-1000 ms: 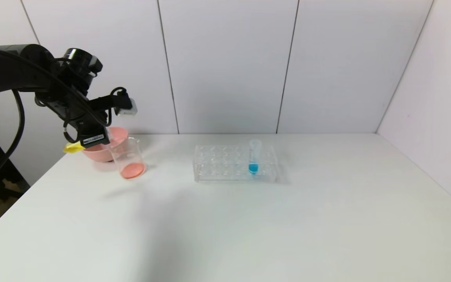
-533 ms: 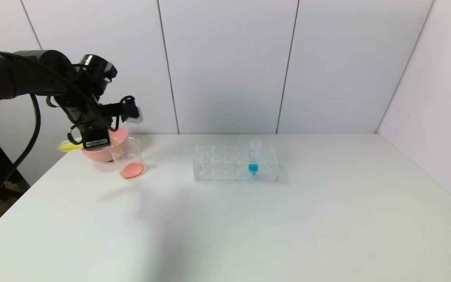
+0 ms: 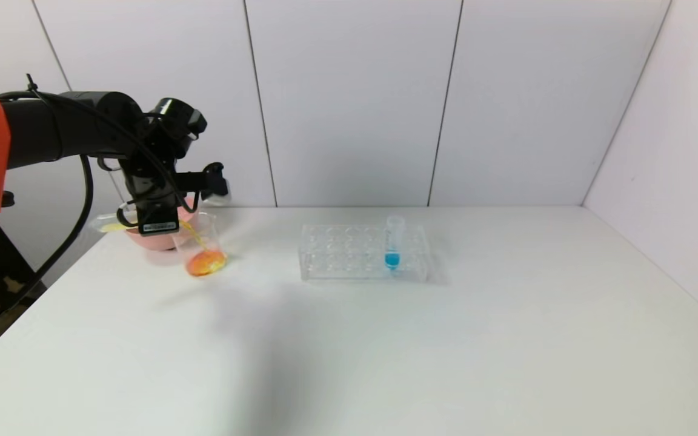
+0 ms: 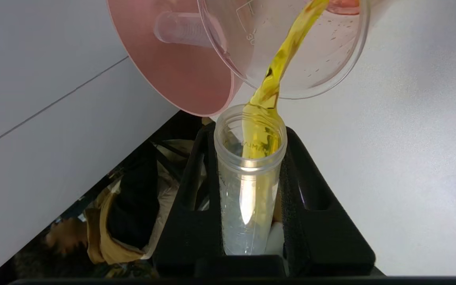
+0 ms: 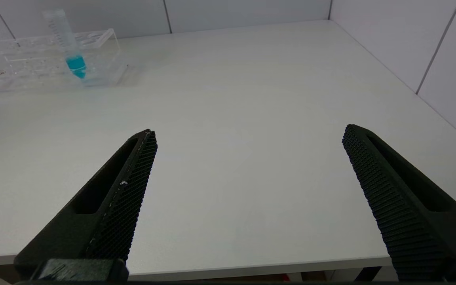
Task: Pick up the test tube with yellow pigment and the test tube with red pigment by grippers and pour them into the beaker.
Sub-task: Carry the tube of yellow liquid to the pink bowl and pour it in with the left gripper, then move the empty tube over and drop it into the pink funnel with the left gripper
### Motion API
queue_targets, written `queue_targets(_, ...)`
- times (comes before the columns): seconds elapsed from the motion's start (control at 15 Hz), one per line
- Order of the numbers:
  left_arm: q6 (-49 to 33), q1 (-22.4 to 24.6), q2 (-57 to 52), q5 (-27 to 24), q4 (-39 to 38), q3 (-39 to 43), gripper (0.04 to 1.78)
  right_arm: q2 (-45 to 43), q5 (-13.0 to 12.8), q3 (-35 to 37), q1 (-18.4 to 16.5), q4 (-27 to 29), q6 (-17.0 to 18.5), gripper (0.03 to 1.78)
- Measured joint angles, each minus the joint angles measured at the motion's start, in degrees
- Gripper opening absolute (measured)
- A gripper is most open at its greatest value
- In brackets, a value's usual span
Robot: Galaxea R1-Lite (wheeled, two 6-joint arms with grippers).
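Observation:
My left gripper (image 3: pixel 158 223) is shut on the test tube with yellow pigment (image 3: pixel 109 227) and holds it about level at the table's far left. The tube's mouth is at the rim of the beaker (image 3: pixel 199 239). In the left wrist view the tube (image 4: pixel 249 186) sits between the black fingers (image 4: pixel 188 190), and a yellow stream (image 4: pixel 279 67) runs from it into the beaker (image 4: pixel 331 67). The beaker's bottom holds orange liquid (image 3: pixel 206 264). No tube with red pigment shows. My right gripper (image 5: pixel 247 138) is open and empty over the table's front edge, out of the head view.
A pink bowl (image 3: pixel 149 239) stands right behind the beaker; an empty clear tube (image 4: pixel 180 29) lies in it (image 4: pixel 172 75). A clear tube rack (image 3: pixel 349 254) stands mid-table with a blue-bottomed tube (image 3: pixel 392 242) upright in it, also in the right wrist view (image 5: pixel 69 43).
My left arm has moved right and tipped the yellow tube further. Yellow liquid now runs into the beaker, and the liquid at its bottom has turned from pink-red to orange.

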Motion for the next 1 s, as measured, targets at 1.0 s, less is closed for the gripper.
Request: queue_targets(1.0,-1.4,-1.5,-1.4,1.3,-5.2,0.2,0.44,0.0,0.0,0.0,0.0,0.0,0.0,1.71)
